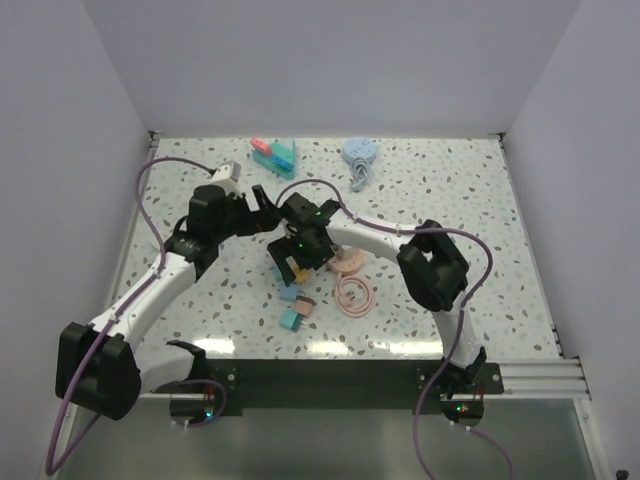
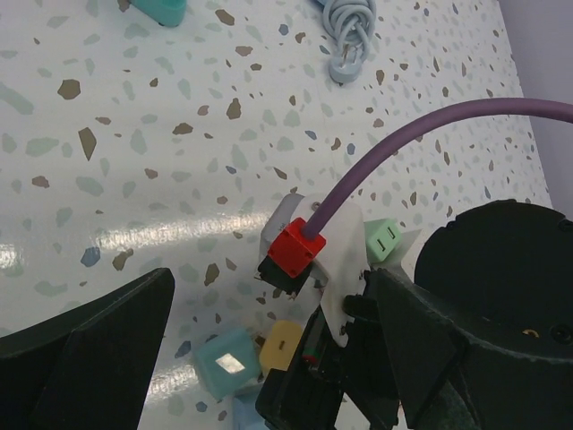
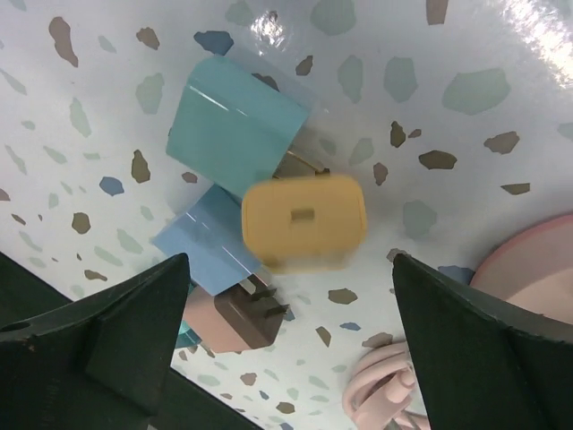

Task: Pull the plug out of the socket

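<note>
In the right wrist view a yellow plug [image 3: 304, 221] stands upright and slightly blurred among a teal block [image 3: 235, 125], a blue block [image 3: 208, 242] and a pink-brown plug [image 3: 237, 318] with its prongs showing. I cannot tell which block it is seated in. My right gripper [image 3: 291, 264] is open, hovers over the yellow plug and touches nothing. In the top view the right gripper [image 1: 290, 262] hangs over the cluster [image 1: 292, 300]. My left gripper [image 1: 268, 215] is open and empty just behind it. The left wrist view shows the left gripper [image 2: 270, 287] straddling the right wrist's red connector [image 2: 295, 251].
A pink coiled cable [image 1: 355, 295] and a pink disc [image 1: 348, 262] lie right of the cluster. A green plug [image 2: 385, 242] sits by the right wrist. Teal and pink blocks [image 1: 272, 152] and a light-blue cable bundle [image 1: 360, 155] lie at the back. Purple arm cables loop overhead.
</note>
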Controlling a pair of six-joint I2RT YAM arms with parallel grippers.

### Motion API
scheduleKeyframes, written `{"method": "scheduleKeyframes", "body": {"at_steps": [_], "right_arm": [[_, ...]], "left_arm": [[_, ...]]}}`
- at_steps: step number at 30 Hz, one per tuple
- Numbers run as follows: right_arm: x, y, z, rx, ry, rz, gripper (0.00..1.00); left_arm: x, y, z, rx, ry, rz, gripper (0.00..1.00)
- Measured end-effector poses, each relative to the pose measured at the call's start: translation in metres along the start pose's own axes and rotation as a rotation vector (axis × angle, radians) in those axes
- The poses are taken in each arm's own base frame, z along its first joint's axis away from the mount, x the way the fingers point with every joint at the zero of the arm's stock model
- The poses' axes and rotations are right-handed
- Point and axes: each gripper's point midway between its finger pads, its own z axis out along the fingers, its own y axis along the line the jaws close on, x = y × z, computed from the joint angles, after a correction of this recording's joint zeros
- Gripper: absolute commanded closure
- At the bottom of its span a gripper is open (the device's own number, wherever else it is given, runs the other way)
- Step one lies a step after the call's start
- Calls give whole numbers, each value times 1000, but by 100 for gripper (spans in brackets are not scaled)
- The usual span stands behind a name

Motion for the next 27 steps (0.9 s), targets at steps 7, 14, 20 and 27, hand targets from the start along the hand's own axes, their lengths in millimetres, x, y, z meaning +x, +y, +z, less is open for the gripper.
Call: {"method": "scheduleKeyframes", "body": {"at_steps": [7, 14, 20, 27], "right_arm": [[-13, -10, -41, 97, -86, 1, 1], [-47, -46, -142, 230, -365, 36, 1], [-48, -115, -163, 341, -411, 121, 2], [-21, -143, -120, 325, -266, 122, 6]], "left_arm": [[-7, -11, -4, 48, -22, -1, 0], [-10, -17, -12, 84, -42, 12, 0], [24, -11, -1, 110, 65, -15, 0], [44, -24, 3, 167, 115, -33, 0]]}}
